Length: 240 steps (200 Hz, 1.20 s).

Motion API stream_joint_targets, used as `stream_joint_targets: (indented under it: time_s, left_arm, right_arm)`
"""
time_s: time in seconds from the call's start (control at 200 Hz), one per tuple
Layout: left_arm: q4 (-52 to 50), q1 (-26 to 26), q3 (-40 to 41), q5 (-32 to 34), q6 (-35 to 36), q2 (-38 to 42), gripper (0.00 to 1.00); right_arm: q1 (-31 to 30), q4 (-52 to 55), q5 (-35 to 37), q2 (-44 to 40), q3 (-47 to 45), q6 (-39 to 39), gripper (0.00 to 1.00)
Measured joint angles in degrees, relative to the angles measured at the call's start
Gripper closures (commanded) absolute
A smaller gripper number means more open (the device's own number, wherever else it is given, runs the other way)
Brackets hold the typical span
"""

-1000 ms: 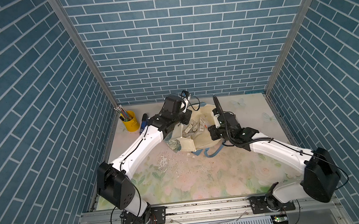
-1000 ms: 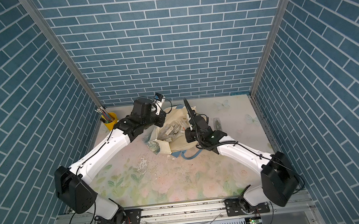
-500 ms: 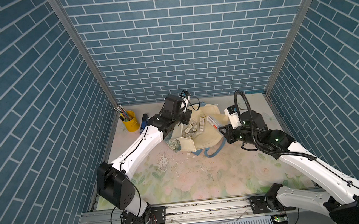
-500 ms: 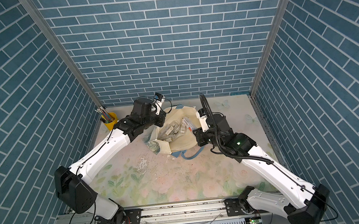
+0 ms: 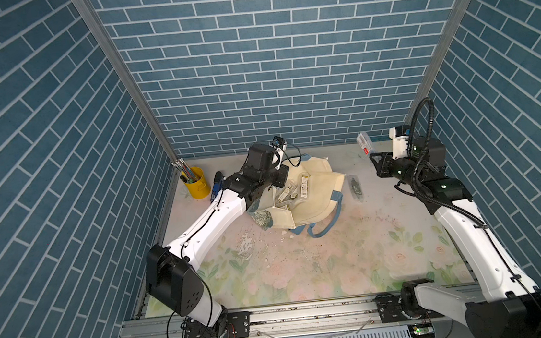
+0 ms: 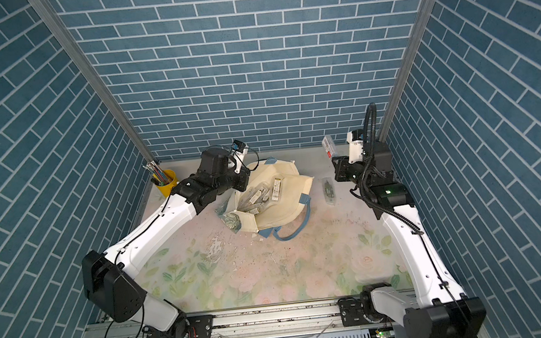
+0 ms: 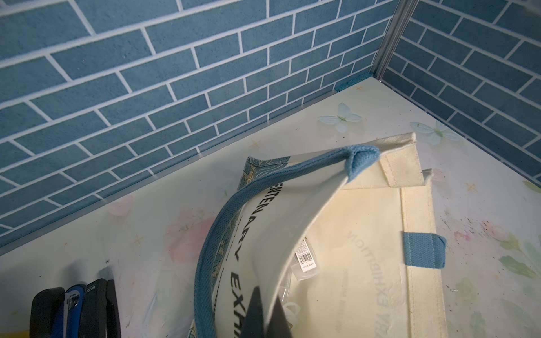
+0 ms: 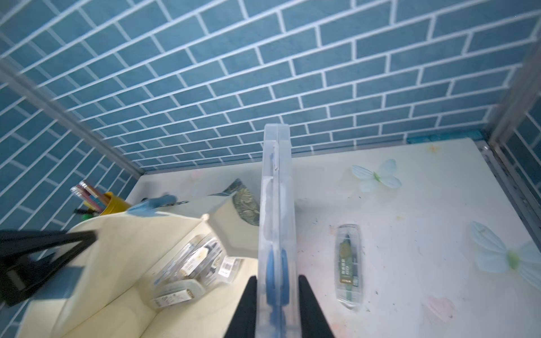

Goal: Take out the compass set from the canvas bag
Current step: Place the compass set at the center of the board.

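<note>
I see the bag (image 5: 312, 193) slumped in the middle of both top views: cream canvas, coarse weave, with blue webbing straps and a blue-green floral band, and its mouth gapes toward the right of the frame. My left arm runs on a diagonal from the rail at lower left up to the bag's upper-left edge. In the left wrist view the left hand (image 7: 265, 310) is clenched on the canvas rim, holding that wall up in a curve. The dark print on it reads "ENTENARY EXH" in part, and "EXHIBITION" shows mirrored through the far panel. Several clear plastic cases (image 6: 258, 196) lie in a heap inside the bag, and one carries a white barcode label (image 7: 304, 259) too small to read. My right arm climbs the right side of the frame, elbow bent, wrist turned toward the left and lifted off the counter (image 5: 305, 264), which wears a pale floral sheet. The right hand (image 8: 277, 281) grips the compass set (image 8: 276, 190), a long, narrow, clear case held on edge with something blue inside. It sits at the upper right of the counter in both top views, well apart from the bag. Another clear case (image 5: 354, 187) lies flat between the bag and the right arm. A yellow cup (image 5: 194, 185) of pens stands at the upper left.
</note>
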<state>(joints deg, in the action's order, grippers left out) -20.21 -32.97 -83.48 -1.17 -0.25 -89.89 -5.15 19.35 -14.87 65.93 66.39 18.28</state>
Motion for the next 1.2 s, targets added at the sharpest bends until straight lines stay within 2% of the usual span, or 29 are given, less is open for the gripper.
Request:
stream_joint_targets:
  time_s: [0.15, 0.24, 0.49, 0.9, 1.2]
  left_arm:
    - [0.0, 0.0, 0.0, -0.3, -0.1, 0.0, 1.0]
    - [0.0, 0.0, 0.0, -0.4, -0.2, 0.0, 1.0]
    - [0.0, 0.0, 0.0, -0.7, -0.2, 0.0, 1.0]
    - [0.0, 0.0, 0.0, -1.3, -0.2, 0.0, 1.0]
    - [0.3, 0.0, 0.3, -1.5, -0.2, 0.0, 1.0]
  right_arm:
    - [8.7, -4.0, -2.5, 8.0, -5.6, 4.1, 0.97]
    - [11.3, -4.8, -3.5, 13.7, -7.3, 6.0, 0.96]
    - [12.6, -7.6, -7.6, 24.7, -8.0, 8.0, 0.91]
    - [13.1, -12.5, -11.8, 32.9, -8.4, 8.5, 0.85]
    - [14.0, -11.6, -12.2, 35.6, -8.2, 8.4, 0.65]
